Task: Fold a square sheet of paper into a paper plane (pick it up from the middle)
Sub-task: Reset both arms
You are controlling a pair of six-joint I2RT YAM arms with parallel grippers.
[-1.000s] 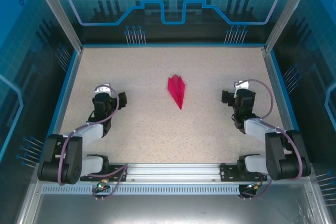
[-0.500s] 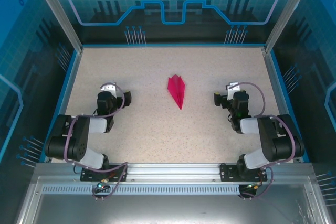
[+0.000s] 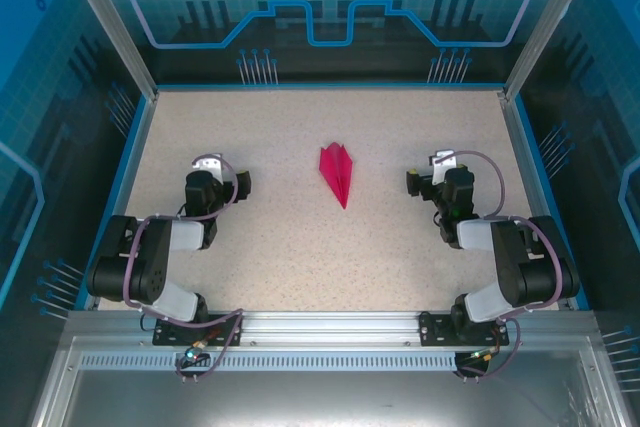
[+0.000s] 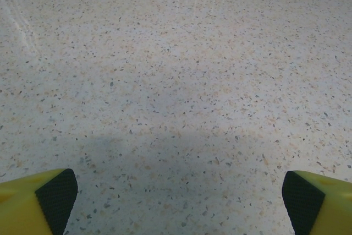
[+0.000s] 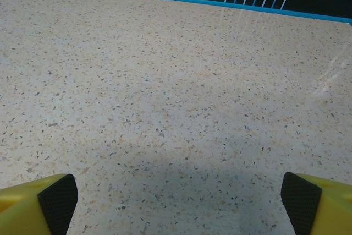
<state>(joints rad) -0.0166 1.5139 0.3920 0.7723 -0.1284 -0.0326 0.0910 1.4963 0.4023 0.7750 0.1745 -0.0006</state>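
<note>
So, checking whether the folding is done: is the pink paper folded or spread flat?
Folded: the paper lies as a narrow dart, pointed at its near end, with a crease down its middle.

A robotics lab cell: aluminium frame, blue printed walls, speckled table.

Speckled beige table with blue edging.

Magenta-pink paper plane on beige, dark-speckled table.
</note>
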